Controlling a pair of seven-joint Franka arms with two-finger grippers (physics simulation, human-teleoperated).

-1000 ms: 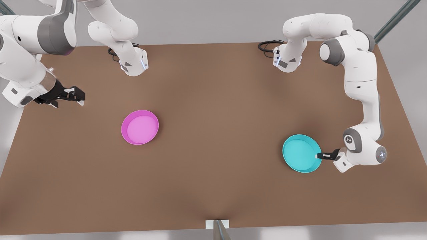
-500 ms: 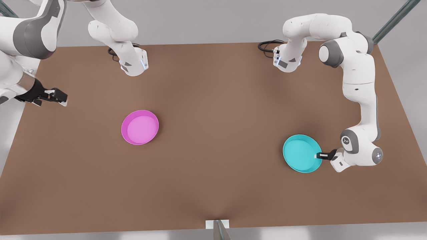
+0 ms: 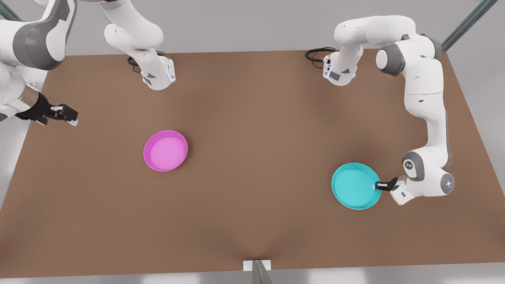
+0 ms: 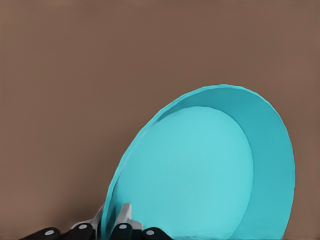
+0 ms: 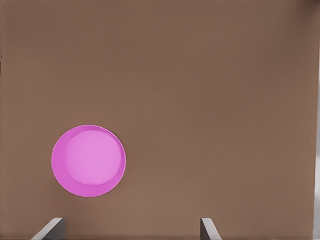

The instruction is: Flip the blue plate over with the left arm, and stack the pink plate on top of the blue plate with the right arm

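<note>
Lifted since a moment ago, the blue plate (image 3: 354,186) is tilting as my left gripper (image 3: 377,185) is pinching its rim for flipping; my right gripper (image 3: 65,115), fingers spread, is waiting over the table near its edge, away from the pink plate (image 3: 165,150).

Blue plate (image 3: 354,186): turquoise, hollow side up, tilted, one rim edge pinched, at the front view's right.
Pink plate (image 3: 165,150): magenta, upright, flat on the table, left of centre.

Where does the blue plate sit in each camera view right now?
Front view: blue plate toward the front view's right, its rim pinched by the left tool.
Left wrist view: the plate close up, rim between that tool's fingers.
Right wrist view: not in it.
Shared landmark: the brown table.
</note>
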